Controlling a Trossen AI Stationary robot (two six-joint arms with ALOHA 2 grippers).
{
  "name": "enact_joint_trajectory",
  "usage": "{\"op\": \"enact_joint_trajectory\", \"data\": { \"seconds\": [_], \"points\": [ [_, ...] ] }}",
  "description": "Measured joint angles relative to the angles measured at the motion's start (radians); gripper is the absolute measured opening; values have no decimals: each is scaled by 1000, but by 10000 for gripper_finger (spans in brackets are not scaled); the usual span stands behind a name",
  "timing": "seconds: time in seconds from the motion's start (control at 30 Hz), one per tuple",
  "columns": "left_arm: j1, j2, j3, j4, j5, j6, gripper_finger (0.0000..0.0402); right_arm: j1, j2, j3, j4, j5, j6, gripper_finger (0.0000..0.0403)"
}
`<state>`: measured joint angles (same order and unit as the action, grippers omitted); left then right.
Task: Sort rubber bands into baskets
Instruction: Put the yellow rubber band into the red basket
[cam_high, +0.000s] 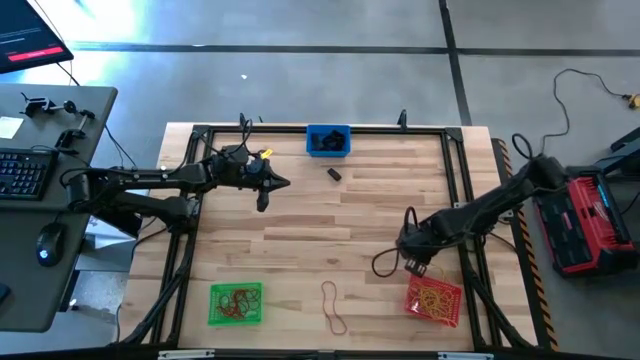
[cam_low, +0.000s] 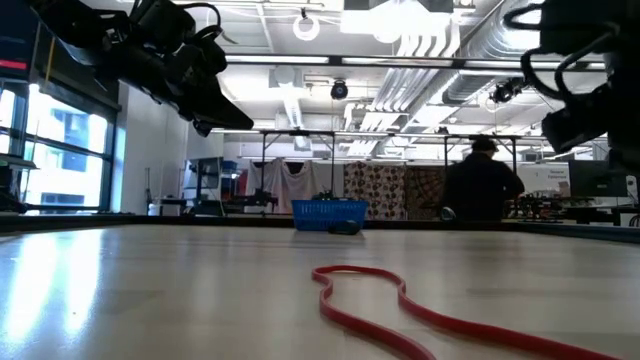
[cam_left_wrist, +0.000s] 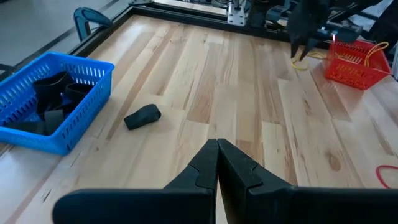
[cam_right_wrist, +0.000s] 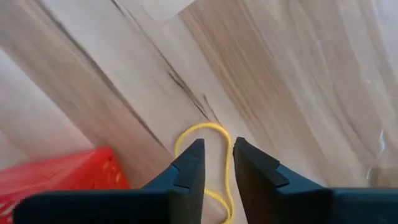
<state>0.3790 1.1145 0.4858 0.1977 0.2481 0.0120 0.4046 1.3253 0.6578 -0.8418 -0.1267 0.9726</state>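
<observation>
We see the right gripper (cam_right_wrist: 217, 163) slightly parted, gripping nothing, astride a yellow rubber band (cam_right_wrist: 205, 134) lying lengthwise between its fingers beside the red basket (cam_right_wrist: 56, 171).

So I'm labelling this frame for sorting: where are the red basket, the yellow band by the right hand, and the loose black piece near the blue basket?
red basket (cam_high: 447, 312): high view, on its near rim.
yellow band (cam_right_wrist: 200, 129): right wrist view, top of its loop.
black piece (cam_left_wrist: 142, 116): left wrist view, its middle.

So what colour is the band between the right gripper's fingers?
Yellow. The rubber band lies on the wood beside the red basket; the right wrist view shows it best.
</observation>
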Motion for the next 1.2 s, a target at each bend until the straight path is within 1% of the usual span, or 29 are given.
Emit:
{"op": "enact_joint_trajectory", "data": {
  "seconds": [0.17, 0.43, 0.5, 0.57, 0.63, 0.77, 0.9, 1.0, 1.1, 1.2],
  "points": [
    [0, 0, 0, -1, -2, 0, 0, -7, 71, 0, 24, -9, -71, 53],
    [0, 0, 0, 0, -2, 0, 0, -8, 150, 3, 48, -33, -186, 48],
    [0, 0, 0, 0, -2, 0, 0, -8, 156, 3, 52, -36, -201, 36],
    [0, 0, 0, 0, -2, 0, 0, -9, 157, 3, 58, -43, -225, 14],
    [0, 0, 0, 0, -2, 0, 0, -16, 151, 2, 57, -57, -249, 5],
    [0, 0, 0, 0, -2, 0, 0, -43, 103, -4, 38, -74, -249, 2],
    [0, 0, 0, 0, -2, 0, 0, -53, 4, -3, 43, -78, -213, 0],
    [0, 0, 0, 0, -2, 0, 0, -50, -75, -1, 34, -71, -157, 0],
    [0, 0, 0, 0, -2, 0, 0, -34, -143, 26, -3, -58, -103, 0],
    [0, 0, 0, 0, -2, 0, 0, -14, -197, 81, -83, -26, -58, 0]
  ]
}}
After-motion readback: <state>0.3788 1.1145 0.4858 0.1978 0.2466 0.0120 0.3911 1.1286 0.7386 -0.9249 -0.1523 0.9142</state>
